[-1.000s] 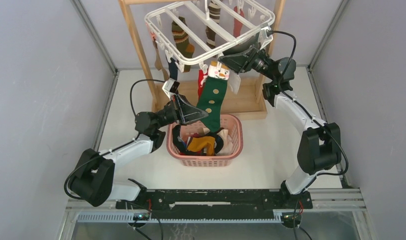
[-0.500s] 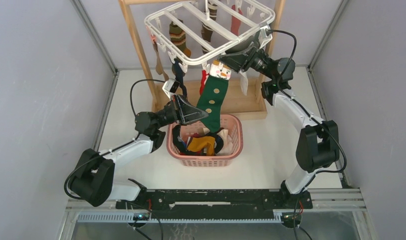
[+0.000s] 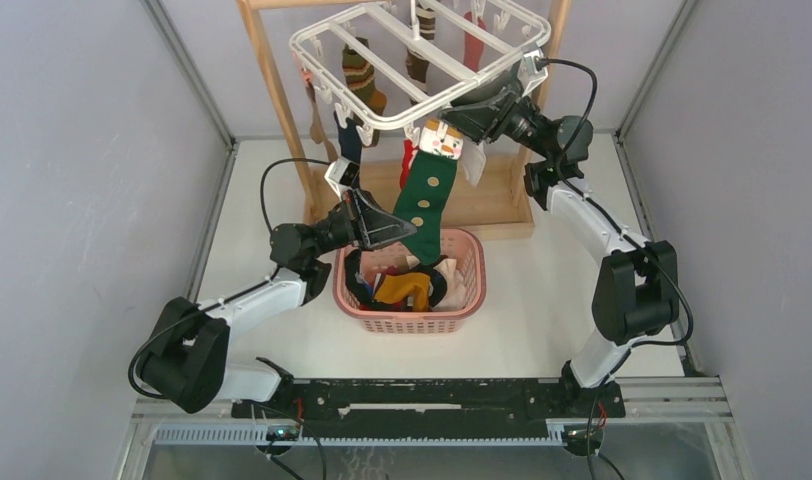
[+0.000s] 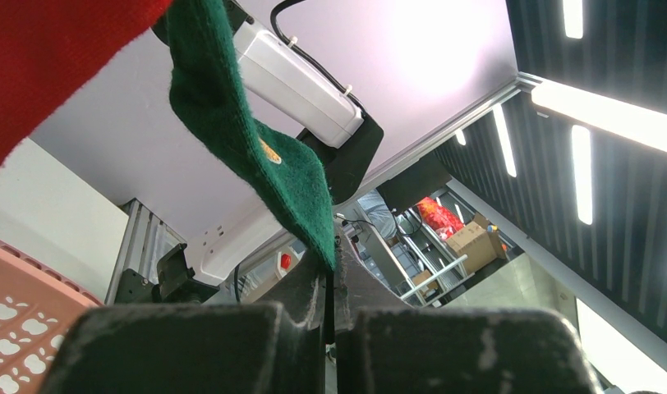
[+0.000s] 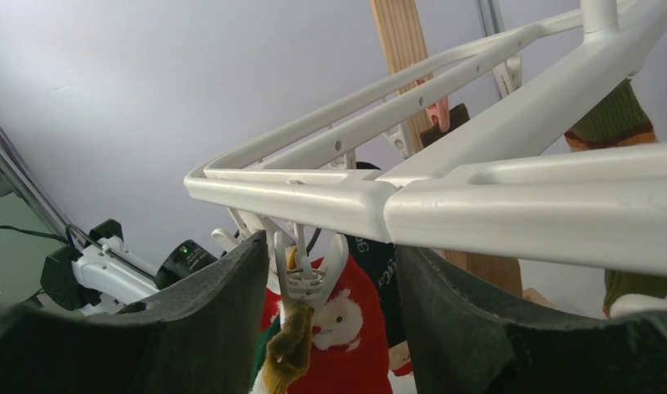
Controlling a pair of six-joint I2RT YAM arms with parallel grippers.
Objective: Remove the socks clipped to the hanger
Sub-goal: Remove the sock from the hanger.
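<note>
The white hanger (image 3: 422,60) hangs tilted at the top. A dark green sock with a snowman cuff (image 3: 427,195) hangs from a clip on its near edge. My left gripper (image 3: 407,232) is shut on the green sock's lower end; in the left wrist view the sock (image 4: 256,156) runs down into the closed fingertips (image 4: 330,275). My right gripper (image 3: 460,112) is open under the hanger's near bar (image 5: 494,205), its fingers on either side of the white clip (image 5: 305,275) that holds the sock's cuff (image 5: 289,349). A red Santa sock (image 5: 351,328) hangs behind the clip.
A pink basket (image 3: 412,322) with several loose socks stands under the green sock. Brown-striped (image 3: 360,75), red (image 3: 475,40) and navy (image 3: 350,140) socks hang from the hanger. The wooden rack (image 3: 272,90) stands behind. Grey walls close both sides.
The hanger and the green sock's cuff stayed in about the same place. The left gripper kept its hold and place.
</note>
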